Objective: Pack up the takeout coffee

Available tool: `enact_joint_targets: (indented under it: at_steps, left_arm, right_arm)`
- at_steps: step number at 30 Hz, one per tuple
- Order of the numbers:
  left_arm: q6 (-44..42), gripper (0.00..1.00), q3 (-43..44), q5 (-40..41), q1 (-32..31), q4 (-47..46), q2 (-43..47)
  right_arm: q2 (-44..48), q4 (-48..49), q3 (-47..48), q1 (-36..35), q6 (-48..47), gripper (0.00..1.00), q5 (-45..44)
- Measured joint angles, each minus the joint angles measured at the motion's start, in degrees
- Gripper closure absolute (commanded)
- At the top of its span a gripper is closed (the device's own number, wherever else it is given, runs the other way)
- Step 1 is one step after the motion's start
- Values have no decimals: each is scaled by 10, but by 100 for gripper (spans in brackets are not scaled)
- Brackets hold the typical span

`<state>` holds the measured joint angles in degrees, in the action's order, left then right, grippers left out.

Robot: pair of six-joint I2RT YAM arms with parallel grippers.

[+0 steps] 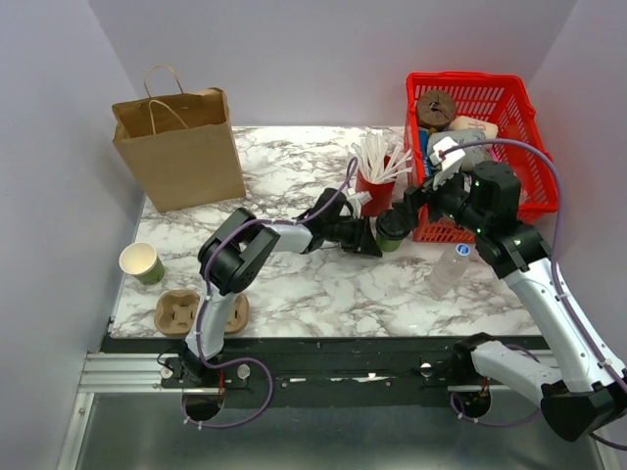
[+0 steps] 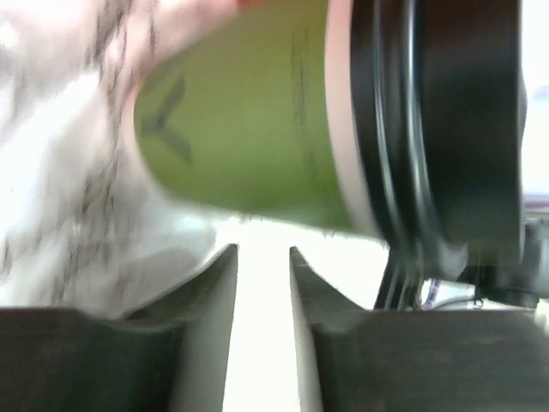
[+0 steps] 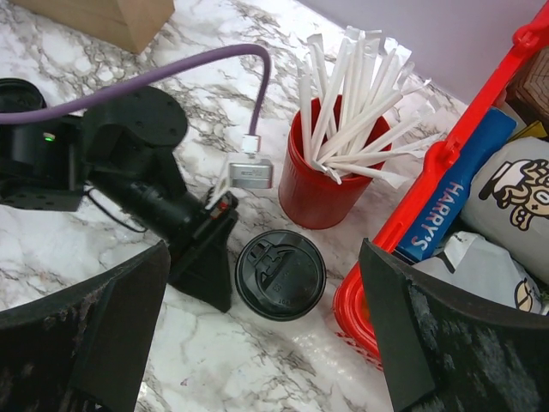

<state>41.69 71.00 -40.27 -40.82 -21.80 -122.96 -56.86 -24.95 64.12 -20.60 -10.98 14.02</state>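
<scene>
Nothing is packed yet: the paper bag (image 1: 179, 147) stands well apart from the coffee cup (image 1: 392, 231) on the bench (image 1: 294, 284).
The left fingers (image 3: 204, 266), slightly parted and empty, are just beside the lidded cup; the right fingers (image 3: 94, 335) are spread wide above it, holding nothing.

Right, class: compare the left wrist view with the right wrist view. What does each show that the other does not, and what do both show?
Left wrist only: the takeout coffee close up and side-on, with its olive-green wall and pale rim. Right wrist only: the red cup of white sticks, the red basket, and the top face of the black lid. Both: the coffee's black lid and the marble table.
</scene>
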Motion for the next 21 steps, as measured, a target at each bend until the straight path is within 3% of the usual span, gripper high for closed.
enact_joint_targets:
  at_steps: [6,11,15,21]
  left_arm:
    - [-110,41,-71,-7,36,130,139]
    - [-261,38,-70,-15,83,269,269]
    - [-391,30,-47,-11,116,422,345]
    - [-530,26,13,116,213,667,442]
  right_arm:
    - [-26,4,15,1,-6,0,1]
    - [-58,7,41,1,-8,0,16]
    - [-81,7,57,1,-30,0,49]
    - [-136,-5,107,0,-52,0,58]
